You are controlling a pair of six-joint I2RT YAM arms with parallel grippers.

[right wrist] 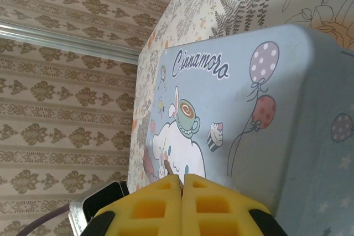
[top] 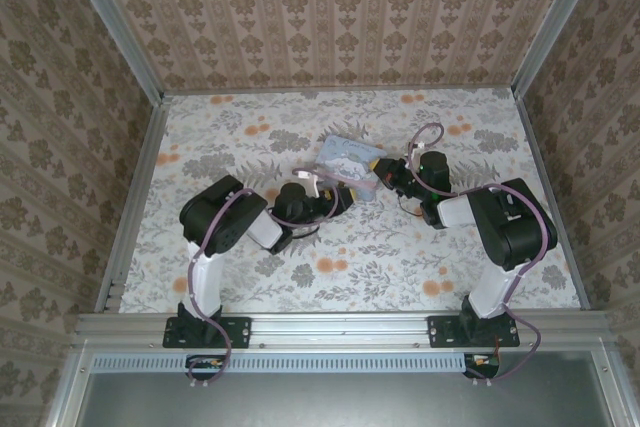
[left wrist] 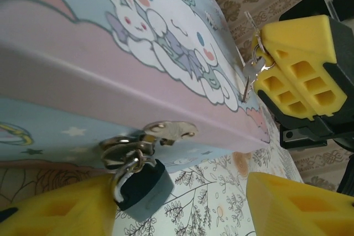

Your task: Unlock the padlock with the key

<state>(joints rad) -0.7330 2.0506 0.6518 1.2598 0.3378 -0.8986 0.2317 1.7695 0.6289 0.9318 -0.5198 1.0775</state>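
With the right tool [right wrist: 182, 181] clamped on the key [left wrist: 248, 74] and the left tool [left wrist: 177, 205] spread apart, the padlock [left wrist: 142, 185] hanging between its fingers [left wrist: 55, 209] beside one, the unsteadied padlock may swing and the thinly pinched key may twist on contact.

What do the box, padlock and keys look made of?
Box: probably printed tin, smooth cartoon print with a soft sheen and rounded edges; could be plastic. Padlock: dark matte body, maybe painted or plastic-clad; shiny metal shackle. Keys: bright silvery metal, reflective.
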